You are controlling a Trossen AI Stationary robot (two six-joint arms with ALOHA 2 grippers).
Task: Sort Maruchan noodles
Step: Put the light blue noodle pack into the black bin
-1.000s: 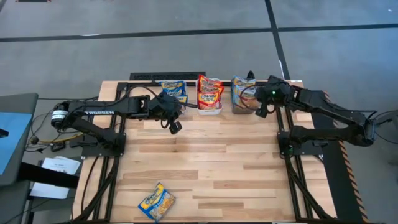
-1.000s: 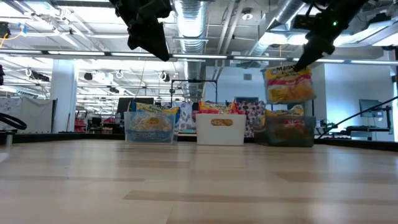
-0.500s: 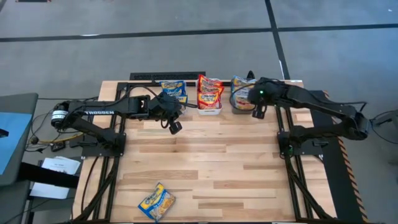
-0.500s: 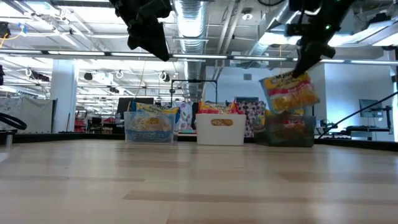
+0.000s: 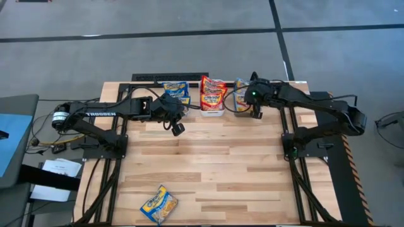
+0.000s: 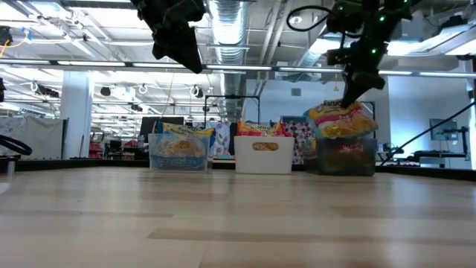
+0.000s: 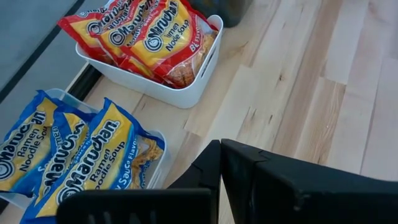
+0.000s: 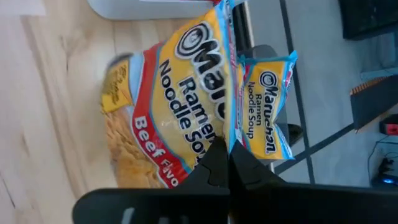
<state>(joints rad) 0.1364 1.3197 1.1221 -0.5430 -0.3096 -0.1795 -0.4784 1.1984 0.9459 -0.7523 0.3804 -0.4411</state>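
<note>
My right gripper [image 6: 348, 91] is shut on a Maruchan noodles packet [image 6: 342, 121] with a yellow front, a red band and pale blue ends. It holds it over the dark bin [image 6: 346, 158] at the far right of the bin row, where another packet [image 8: 264, 112] stands. The clear bin [image 5: 175, 93] holds blue-and-yellow packets and the white bin [image 5: 213, 102] holds red-and-yellow ones. One more packet [image 5: 158, 204] lies flat near the table's front edge. My left gripper [image 5: 178, 127] hangs shut and empty above the table, just in front of the clear bin. My right gripper pinches the packet's sealed end [image 8: 219, 138] between its two fingers, which slant down from above. The packet hangs below the fingers, tilted, just over the dark bin's rim. Whether its lower end touches what is in the bin, I cannot tell.
The three bins stand side by side along the far edge. Bare wooden table [image 5: 208, 164] spreads between the bins and the lone packet at the front. Black frame rails [image 5: 297, 164] run along both sides of the table.
My right gripper has moved toward the table's left and down, carrying the packet from high beside the dark bin to just over it. The packet has tipped from nearly upright to a flatter slant.
</note>
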